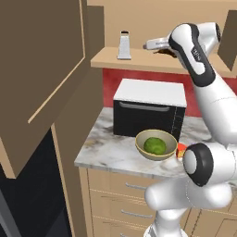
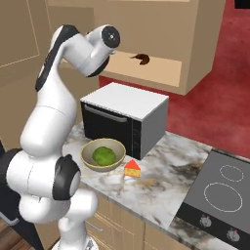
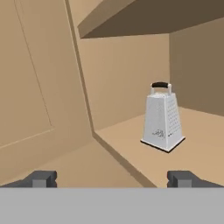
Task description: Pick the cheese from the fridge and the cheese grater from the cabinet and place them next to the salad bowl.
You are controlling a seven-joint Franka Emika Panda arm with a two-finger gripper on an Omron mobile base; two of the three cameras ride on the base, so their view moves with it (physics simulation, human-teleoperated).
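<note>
Hand is hovering wide open, facing the small grey metal tapered cheese grater, which is standing upright on the tan wooden cabinet shelf.

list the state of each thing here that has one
cabinet: door open
grater: upright on the cabinet shelf, untouched
pincer: open, empty, facing the grater
cheese: on the counter beside the bowl
bowl: upright, lettuce inside
microwave: door shut
</note>
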